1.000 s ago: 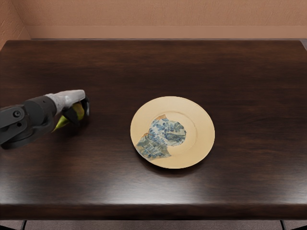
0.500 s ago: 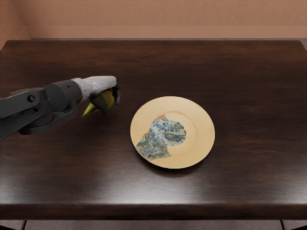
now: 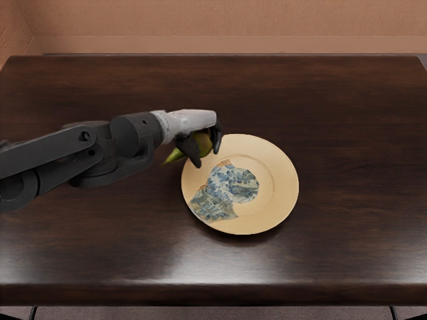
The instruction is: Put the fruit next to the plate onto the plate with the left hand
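Left robot hand gripping a yellow-green fruit, over the upper-left rim of a tan plate, dark wooden surface

**Colours on my screen**

I see a yellow-green fruit against the black fingers of the left hand, whose back is pale grey. The plate is tan, with a mottled blue-and-grey patch at its centre. The surface is dark brown wood grain, and the wall is terracotta.
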Robot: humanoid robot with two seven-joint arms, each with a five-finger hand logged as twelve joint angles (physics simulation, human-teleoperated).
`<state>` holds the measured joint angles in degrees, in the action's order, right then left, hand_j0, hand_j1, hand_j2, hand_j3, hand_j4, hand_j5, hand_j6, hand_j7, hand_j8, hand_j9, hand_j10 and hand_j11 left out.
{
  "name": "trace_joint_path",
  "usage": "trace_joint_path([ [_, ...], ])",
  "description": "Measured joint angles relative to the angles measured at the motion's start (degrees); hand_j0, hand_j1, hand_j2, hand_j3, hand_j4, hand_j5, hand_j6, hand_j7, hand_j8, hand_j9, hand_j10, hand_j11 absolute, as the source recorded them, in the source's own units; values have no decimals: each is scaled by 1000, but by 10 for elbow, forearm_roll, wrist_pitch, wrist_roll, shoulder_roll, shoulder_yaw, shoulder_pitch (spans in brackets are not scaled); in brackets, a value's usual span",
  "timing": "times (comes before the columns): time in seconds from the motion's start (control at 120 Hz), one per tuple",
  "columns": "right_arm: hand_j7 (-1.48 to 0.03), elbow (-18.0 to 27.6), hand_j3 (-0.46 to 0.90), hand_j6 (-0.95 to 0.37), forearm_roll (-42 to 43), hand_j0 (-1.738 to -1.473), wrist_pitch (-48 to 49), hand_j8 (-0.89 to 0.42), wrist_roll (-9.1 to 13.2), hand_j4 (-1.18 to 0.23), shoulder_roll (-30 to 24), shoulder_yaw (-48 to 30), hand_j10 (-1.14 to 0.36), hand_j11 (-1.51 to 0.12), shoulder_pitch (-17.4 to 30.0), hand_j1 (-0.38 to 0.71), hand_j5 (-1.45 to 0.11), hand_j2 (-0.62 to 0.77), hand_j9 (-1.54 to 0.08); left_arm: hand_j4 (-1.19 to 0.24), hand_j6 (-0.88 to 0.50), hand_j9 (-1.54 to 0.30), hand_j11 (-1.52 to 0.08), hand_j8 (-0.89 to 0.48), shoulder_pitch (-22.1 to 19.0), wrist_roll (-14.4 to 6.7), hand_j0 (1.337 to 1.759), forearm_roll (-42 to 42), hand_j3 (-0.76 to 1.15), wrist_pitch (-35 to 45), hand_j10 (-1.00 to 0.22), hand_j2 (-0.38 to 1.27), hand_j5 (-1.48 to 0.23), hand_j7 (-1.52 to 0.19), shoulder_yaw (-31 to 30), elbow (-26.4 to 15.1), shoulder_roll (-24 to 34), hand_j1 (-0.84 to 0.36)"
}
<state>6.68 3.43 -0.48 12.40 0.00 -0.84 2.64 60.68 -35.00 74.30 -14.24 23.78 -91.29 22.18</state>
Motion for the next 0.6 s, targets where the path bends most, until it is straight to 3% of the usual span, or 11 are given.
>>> trace_joint_path([
  [0.267,0,0,0,-1,0,-1658,0,0,0,0,0,0,0,0,0,-349,0,0,0,-793,-493,-1031,-1083,-363,-7,0,1644,2,0,-2,-536,330,-1059,-1043,-4,7,-35,-327],
  [0.483,0,0,0,-1,0,-1658,0,-1,0,0,0,0,0,0,0,-349,0,0,0,-799,-510,-1029,-1085,-375,-24,0,1645,5,0,-2,-548,273,-1045,-1036,-10,35,-70,-301],
  [0.6,0,0,0,-1,0,-1658,0,-1,0,0,0,0,0,0,0,-349,0,0,0,-801,-508,-1025,-1086,-370,-24,0,1645,7,0,-2,-538,319,-1037,-1028,-17,48,-81,-323],
])
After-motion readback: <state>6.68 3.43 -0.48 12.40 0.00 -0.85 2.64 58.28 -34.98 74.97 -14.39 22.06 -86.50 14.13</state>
